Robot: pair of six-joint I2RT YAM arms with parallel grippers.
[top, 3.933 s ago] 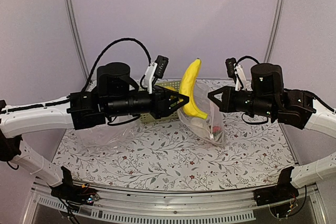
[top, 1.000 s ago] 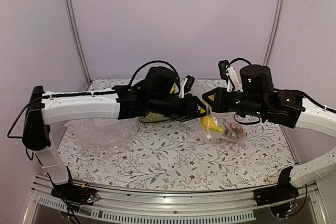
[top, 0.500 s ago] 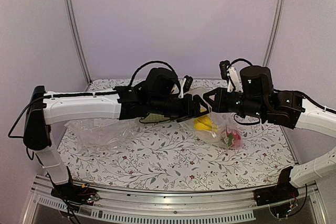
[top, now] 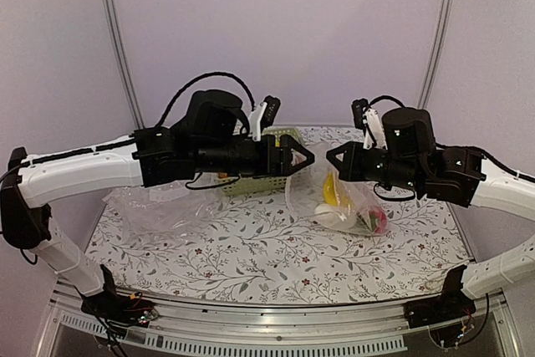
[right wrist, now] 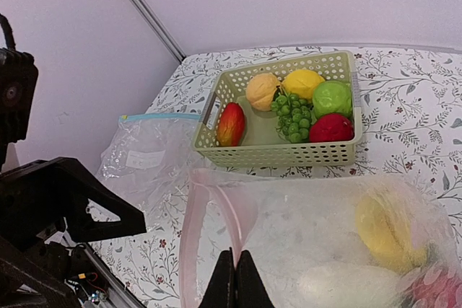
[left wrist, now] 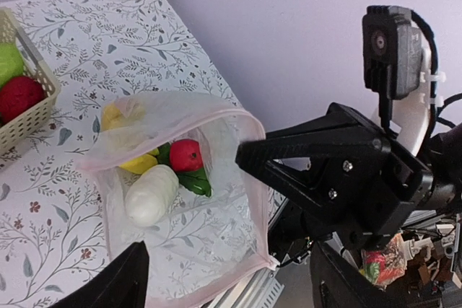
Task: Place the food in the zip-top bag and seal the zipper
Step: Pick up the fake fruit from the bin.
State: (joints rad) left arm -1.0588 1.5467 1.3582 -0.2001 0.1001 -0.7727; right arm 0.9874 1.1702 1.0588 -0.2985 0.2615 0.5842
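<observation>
Banana now sits in bag. L gripper has let go and backed off, fingers spread, empty. R gripper is clamped on zipper, bag hanging mid-right over table. More food left in basket, so no sealing yet.

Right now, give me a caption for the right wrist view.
Right tool pinching the pink zipper of the part-filled zip-top bag, fruit basket behind.

zip-top bag: clear crinkly plastic | food inside bag: smooth, glossy | basket near bag: matt perforated plastic | surface under bag: matt, floral print
</observation>
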